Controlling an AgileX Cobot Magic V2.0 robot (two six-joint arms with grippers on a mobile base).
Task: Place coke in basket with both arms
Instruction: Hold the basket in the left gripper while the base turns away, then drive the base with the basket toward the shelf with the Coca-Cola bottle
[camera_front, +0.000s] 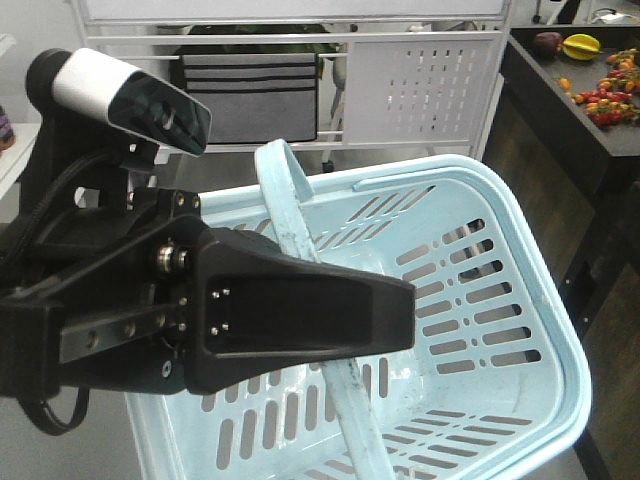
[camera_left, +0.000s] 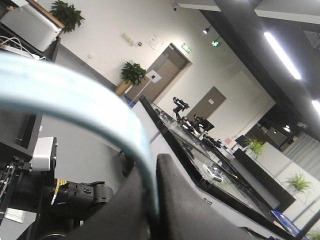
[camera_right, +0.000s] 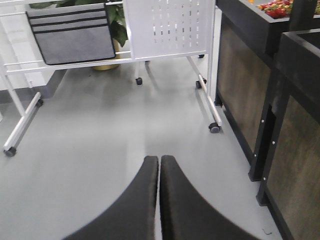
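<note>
1. In the front view the left hand (camera_front: 395, 315), on a black arm coming in from 9 o'clock, lies across the handle (camera_front: 285, 190) of the pale blue basket (camera_front: 470, 290). A silver-and-black camera (camera_front: 130, 95) sits above it at 10 o'clock.
2. The left wrist view shows this hand's fingers (camera_left: 185, 210) pinched tight on the handle, which arcs away toward 9 o'clock.
3. The basket fills the front view from the centre to 5 o'clock, and the handle runs from 12 to 6 o'clock over it.
4. A dark worktop (camera_front: 560, 110) with fruit (camera_front: 605, 95) stands at 2 o'clock.
5. The right hand (camera_right: 159, 162) has its fingers pressed together with nothing between them, above the grey floor (camera_right: 100, 125). A white wheeled rack (camera_right: 170, 30) stands at 12 o'clock.
</note>
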